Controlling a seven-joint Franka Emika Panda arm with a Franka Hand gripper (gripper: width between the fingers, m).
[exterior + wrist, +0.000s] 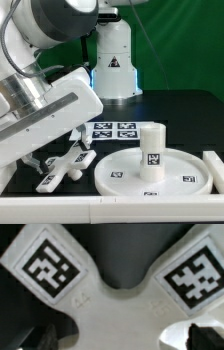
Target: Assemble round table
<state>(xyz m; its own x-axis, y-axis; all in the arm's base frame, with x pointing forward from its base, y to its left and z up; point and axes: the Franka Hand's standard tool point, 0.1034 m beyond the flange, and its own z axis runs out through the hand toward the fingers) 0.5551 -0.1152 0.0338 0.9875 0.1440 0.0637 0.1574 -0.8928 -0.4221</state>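
The step in hand seems to be the picking up of the cross piece [65, 170]. The disc [115, 178] lies flat on the black worktop [185, 110], toward the exterior view's right. The post [152, 140] stands upright at its middle; whether it is already fastened there, I cannot tell. The cross piece lies on the worktop just beside the disc, on the exterior view's left, and the marker board [112, 128] lies behind them both.

The hand [62, 150] hangs directly over the cross piece, with its fingers apart and the hub between them. The wrist view is filled by two tagged arms and the hub, very near to the camera.

I judge that the next move asks for a firm closing. After that the piece must be lifted level and carried to the top of the post.
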